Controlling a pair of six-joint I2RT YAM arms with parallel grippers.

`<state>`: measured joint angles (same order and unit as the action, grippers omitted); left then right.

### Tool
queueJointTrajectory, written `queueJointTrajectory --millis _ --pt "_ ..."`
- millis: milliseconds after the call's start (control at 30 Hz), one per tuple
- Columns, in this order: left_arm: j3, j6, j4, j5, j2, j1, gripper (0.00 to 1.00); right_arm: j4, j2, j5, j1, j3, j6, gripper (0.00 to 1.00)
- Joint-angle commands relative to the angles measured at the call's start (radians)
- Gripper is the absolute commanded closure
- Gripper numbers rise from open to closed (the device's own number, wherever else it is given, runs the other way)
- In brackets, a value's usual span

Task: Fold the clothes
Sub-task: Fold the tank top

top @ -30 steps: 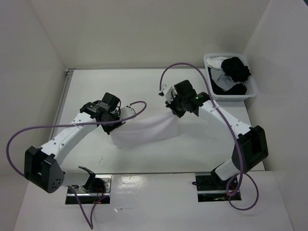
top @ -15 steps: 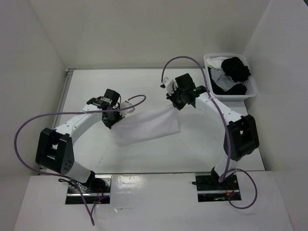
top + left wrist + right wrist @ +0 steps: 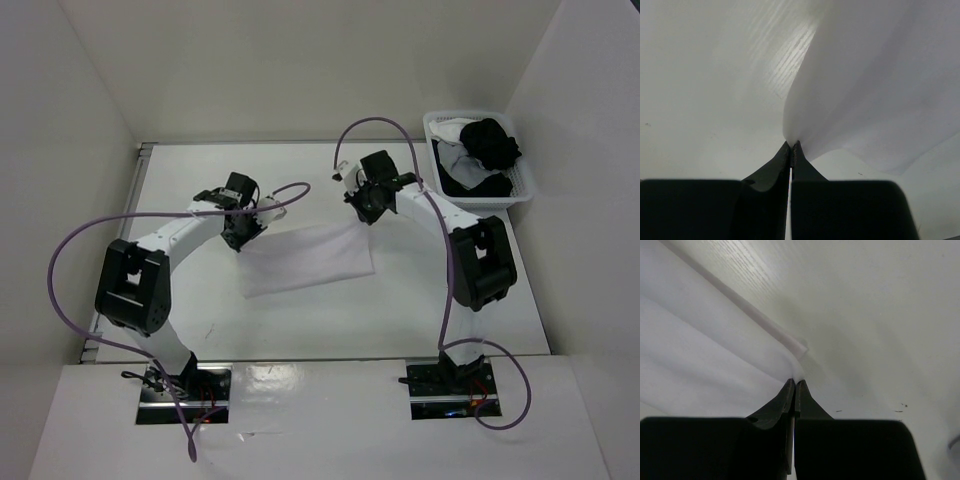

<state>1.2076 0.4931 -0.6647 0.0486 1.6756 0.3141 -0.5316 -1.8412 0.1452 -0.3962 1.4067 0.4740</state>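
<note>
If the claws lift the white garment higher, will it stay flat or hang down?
It likely sags: the white garment curves softly away from the left claw. It seems light, as the right claw holds it by a thin pinched corner.

The right tool (image 3: 794, 385) fills the bottom of the view, its two dark fingers (image 3: 777, 407) pressed together to a narrow point. Their tips pinch the edge of the white garment (image 3: 700, 355), which spreads up and to the left in soft shallow folds. A thicker hem (or a doubled edge, hard to tell) runs diagonally from the upper left to a corner just above the fingertips. The pale surface (image 3: 880, 315) lies to the right, with a few tiny dark specks (image 3: 900, 407).
</note>
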Motion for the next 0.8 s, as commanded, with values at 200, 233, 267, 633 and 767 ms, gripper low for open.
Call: queueJointTrajectory --millis 200,233,267,633,767 --pt "0.076 -0.019 0.031 -0.012 0.053 -0.026 1.0 0.056 -0.072 -0.007 0.007 0.103 0.015 1.0" --pt "0.076 -0.019 0.031 -0.012 0.053 -0.026 1.0 0.056 -0.085 -0.007 0.007 0.113 0.015 1.0" --pt "0.076 -0.019 0.031 -0.012 0.064 -0.026 1.0 0.056 -0.095 -0.007 0.007 0.124 0.015 1.0" --pt "0.087 -0.048 0.071 -0.01 0.13 -0.066 1.0 0.107 -0.22 -0.041 0.007 0.202 -0.017 1.0" --pt "0.107 -0.057 0.091 -0.01 0.168 -0.084 1.0 0.107 -0.286 -0.059 0.007 0.245 -0.037 1.0"
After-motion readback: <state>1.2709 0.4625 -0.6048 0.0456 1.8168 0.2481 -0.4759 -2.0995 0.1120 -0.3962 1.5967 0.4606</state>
